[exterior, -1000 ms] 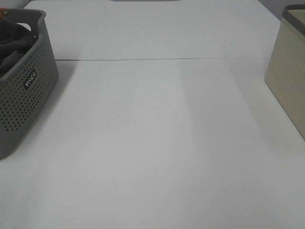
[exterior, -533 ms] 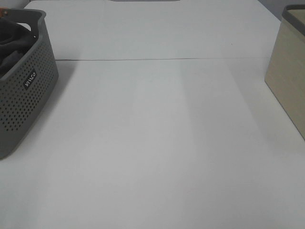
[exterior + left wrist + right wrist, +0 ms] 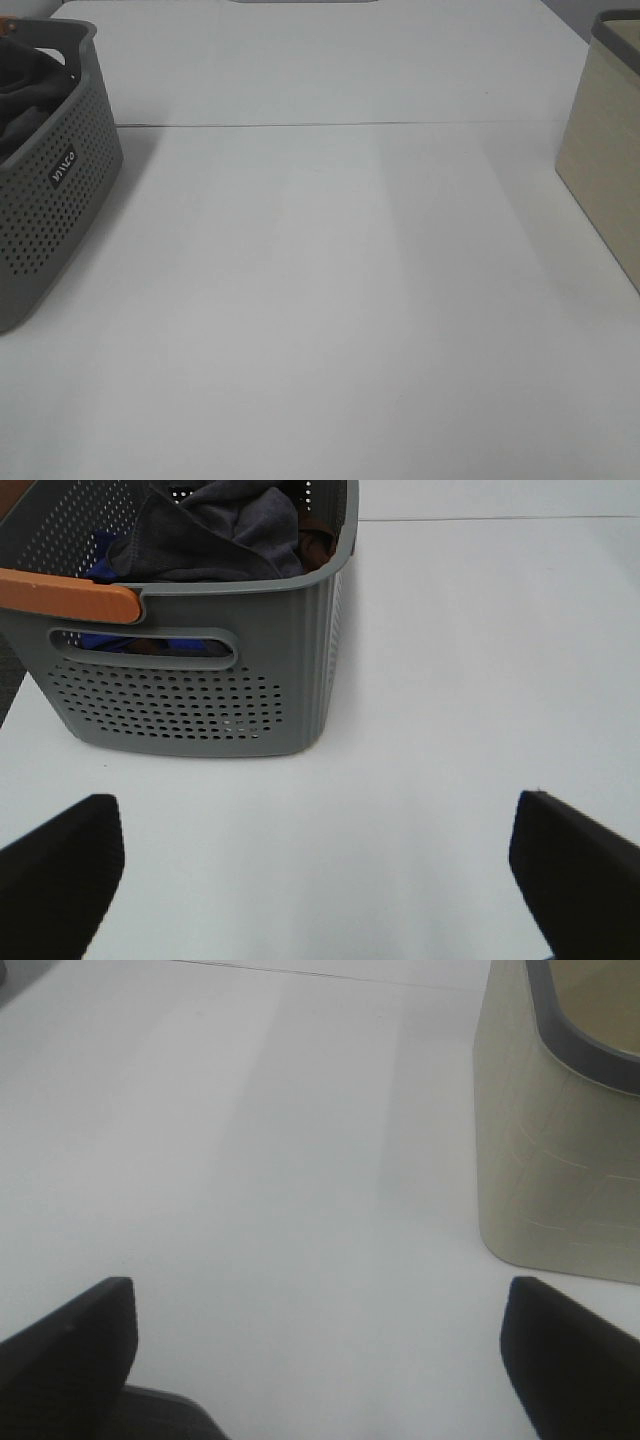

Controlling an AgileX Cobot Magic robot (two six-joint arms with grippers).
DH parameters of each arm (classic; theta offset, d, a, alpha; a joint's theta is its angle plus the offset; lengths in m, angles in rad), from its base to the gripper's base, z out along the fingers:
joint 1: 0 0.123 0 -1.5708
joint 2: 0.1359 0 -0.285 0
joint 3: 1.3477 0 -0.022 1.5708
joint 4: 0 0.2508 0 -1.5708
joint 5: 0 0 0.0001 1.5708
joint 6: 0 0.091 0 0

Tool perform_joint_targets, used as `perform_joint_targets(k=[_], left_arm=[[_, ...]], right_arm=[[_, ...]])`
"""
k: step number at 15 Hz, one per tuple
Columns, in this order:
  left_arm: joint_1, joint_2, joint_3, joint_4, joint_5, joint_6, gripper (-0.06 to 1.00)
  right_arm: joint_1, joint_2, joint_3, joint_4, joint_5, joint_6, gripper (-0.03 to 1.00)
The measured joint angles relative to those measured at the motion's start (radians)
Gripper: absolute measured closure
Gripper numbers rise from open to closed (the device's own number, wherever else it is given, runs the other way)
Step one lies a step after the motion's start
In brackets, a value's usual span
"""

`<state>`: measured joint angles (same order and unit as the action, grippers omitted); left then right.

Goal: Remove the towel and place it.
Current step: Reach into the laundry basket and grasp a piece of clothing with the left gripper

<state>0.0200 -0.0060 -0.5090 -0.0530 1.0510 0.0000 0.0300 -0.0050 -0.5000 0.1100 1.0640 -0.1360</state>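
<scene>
The towel (image 3: pixel 215 535), dark charcoal grey and crumpled, lies inside the grey perforated basket (image 3: pixel 200 700); in the high view a dark fold of the towel (image 3: pixel 25 90) shows over the rim of the basket (image 3: pixel 50 200) at the far left. My left gripper (image 3: pixel 315 815) is open over bare table just in front of the basket's end wall, nothing between its fingers. Open as well, my right gripper (image 3: pixel 318 1295) hovers over the table near the beige bin (image 3: pixel 560 1130). Neither gripper shows in the high view.
A blue cloth (image 3: pixel 100 570) and something brown (image 3: pixel 315 545) lie in the basket beside the towel. An orange handle (image 3: pixel 65 595) runs along the basket's near rim. The beige bin (image 3: pixel 605 150) stands at the right edge. A seam (image 3: pixel 340 124) crosses the white table.
</scene>
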Motion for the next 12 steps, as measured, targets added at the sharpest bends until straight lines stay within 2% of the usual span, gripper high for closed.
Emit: perform_joint_targets(k=[12], left_arm=[[0.0,0.0,0.0,0.0,0.0,0.0,-0.05]], right_arm=[[0.0,0.0,0.0,-0.009,0.0,0.0,0.01]])
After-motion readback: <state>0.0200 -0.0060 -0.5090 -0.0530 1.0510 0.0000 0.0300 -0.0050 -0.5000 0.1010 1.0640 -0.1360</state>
